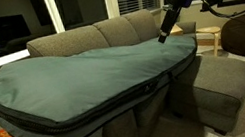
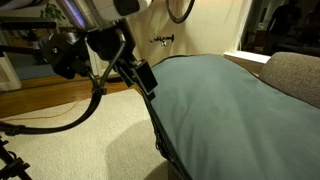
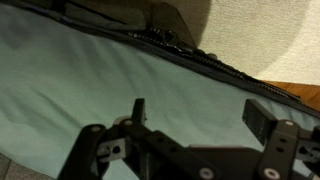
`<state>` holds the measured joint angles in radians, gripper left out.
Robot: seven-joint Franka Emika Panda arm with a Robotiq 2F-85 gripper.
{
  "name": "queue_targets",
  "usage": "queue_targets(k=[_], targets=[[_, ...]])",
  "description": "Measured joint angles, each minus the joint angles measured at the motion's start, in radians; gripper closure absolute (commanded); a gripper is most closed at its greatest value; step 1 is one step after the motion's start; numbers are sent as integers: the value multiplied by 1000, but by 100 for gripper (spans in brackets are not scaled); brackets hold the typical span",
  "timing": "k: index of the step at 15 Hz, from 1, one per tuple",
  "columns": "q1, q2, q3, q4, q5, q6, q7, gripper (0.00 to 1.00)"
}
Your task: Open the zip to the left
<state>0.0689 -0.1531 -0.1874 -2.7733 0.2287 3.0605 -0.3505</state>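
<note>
The gripper point(image 3: 200, 122) was wide open, fingers point(image 3: 138, 112) spread and nothing between them. It hovered over the teal-grey bag point(image 3: 80, 80), and from the wrist view I couldn't tell whether it touched the fabric. Just beyond the fingertips ran the zip point(image 3: 225, 70), a near-black line along the bag's rim. A glossy knot on it may have been the pull point(image 3: 163, 38), but it was too dark to call.

In an exterior view the gripper point(image 1: 164, 34) sat at the bag's far end, close to the sofa point(image 1: 106, 31), while the zip point(image 1: 99, 108) curved away round the front rim. In an exterior view from the other side, the gripper point(image 2: 146, 80) hung right at the edge where the bag dropped toward the carpet point(image 2: 70, 140).

My read is that the reach for the pull wasn't finished. To do it well, it should come down square across the track and pinch the tab alone, not the padding. Then it should drag low along the line, because this soft fabric looked likely to bunch.
</note>
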Motion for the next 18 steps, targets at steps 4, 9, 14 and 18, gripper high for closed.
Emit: queue_targets(k=[4, 9, 14, 18], targets=[[33, 9, -16, 0, 72, 18, -51, 0], [70, 12, -36, 0, 161, 47, -125, 0], [79, 13, -52, 0, 186, 63, -159, 0], [79, 13, -53, 0, 186, 63, -161, 0]])
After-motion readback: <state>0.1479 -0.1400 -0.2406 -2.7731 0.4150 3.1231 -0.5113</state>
